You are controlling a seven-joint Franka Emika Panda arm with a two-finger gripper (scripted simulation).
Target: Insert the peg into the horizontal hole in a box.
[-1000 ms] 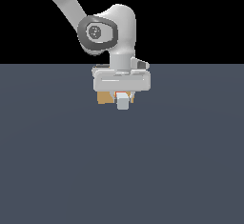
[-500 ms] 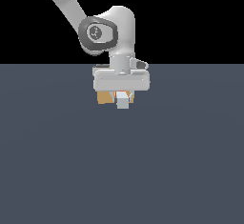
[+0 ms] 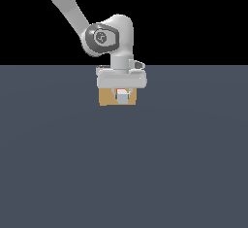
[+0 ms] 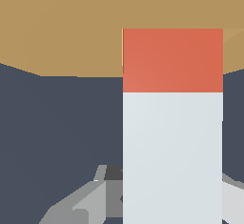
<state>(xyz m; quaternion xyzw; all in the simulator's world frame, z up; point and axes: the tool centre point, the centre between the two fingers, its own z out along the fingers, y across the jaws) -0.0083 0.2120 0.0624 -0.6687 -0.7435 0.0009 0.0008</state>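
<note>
The claw [image 3: 122,94] pinches the peg [image 4: 172,137] on its pale grey-white length, with 2 fingers [image 4: 76,204] showing beside the bar in the wrist view. The red-orange end points into the tan box [image 3: 105,97] on the dark counter [image 3: 124,164]. Against 1 second ago, the peg's near end sits closer to the box face and less of it shows — it has slid forward. In the wrist view the red tip looks to be entering the hole [image 4: 233,33], so insertion seems underway, not finished.
</note>
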